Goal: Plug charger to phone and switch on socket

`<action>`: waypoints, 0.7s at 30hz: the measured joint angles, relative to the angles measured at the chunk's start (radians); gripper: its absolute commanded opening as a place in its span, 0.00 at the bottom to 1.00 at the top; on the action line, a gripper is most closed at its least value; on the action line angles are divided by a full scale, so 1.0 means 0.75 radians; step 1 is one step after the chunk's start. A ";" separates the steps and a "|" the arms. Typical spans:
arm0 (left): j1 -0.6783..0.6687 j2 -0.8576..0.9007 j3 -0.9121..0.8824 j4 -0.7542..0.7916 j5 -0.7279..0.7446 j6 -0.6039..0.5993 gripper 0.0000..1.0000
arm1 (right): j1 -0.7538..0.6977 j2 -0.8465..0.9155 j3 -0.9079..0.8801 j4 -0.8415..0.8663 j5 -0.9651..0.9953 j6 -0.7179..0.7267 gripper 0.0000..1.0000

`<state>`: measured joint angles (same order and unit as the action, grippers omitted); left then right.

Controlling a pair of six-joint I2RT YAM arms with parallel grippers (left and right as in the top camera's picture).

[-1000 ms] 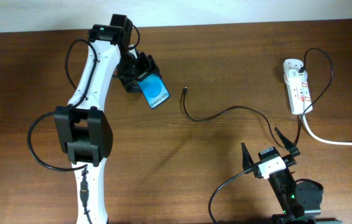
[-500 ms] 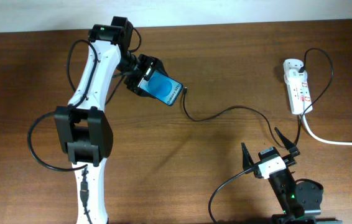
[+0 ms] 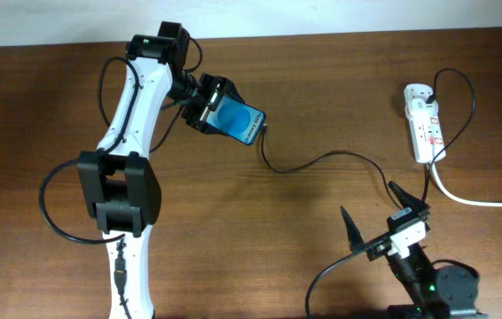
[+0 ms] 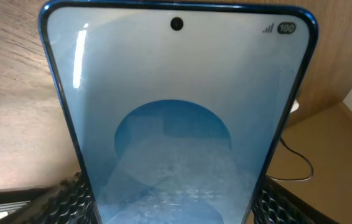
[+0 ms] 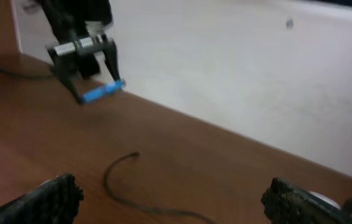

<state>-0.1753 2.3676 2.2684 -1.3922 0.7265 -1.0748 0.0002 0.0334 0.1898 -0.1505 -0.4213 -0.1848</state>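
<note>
My left gripper [image 3: 218, 111] is shut on the phone [image 3: 240, 123], holding its blue screen up and tilted, with the free end down to the right. The phone fills the left wrist view [image 4: 176, 118], with a finger on each side. The charger [image 3: 322, 159] is a thin black cable whose tip [image 3: 265, 129] lies just right of the phone's free end; I cannot tell if they touch. It curves right towards the socket [image 3: 424, 124] at the far right. My right gripper [image 3: 377, 215] is open and empty at the front right. In the right wrist view [image 5: 176, 202] it faces the cable end [image 5: 111, 180] and the distant phone [image 5: 101, 93].
A thick white cord [image 3: 473, 199] runs from the socket off the right edge. The left arm [image 3: 131, 115] stretches along the left of the wooden table [image 3: 260, 230]. A pale wall [image 5: 244, 74] stands behind the table's far edge.
My left gripper has carried the phone right, turning it, until its free end is beside the cable tip. My right gripper has shifted a little right and turned.
</note>
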 measured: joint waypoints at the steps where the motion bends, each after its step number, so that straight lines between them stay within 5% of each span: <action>1: 0.000 0.000 0.000 0.004 0.000 0.000 0.00 | 0.000 0.020 0.060 -0.060 -0.023 0.008 0.98; 10: 0.000 0.000 0.000 0.007 0.005 -0.001 0.00 | 0.000 0.587 0.637 -0.430 -0.217 0.035 0.98; 21: 0.000 0.000 0.001 -0.022 0.006 -0.036 0.00 | 0.000 1.405 1.447 -1.146 -0.245 0.038 0.98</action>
<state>-0.1753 2.3676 2.2688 -1.4090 0.7307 -1.1015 0.0002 1.0874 1.2751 -1.0103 -0.6052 -0.1562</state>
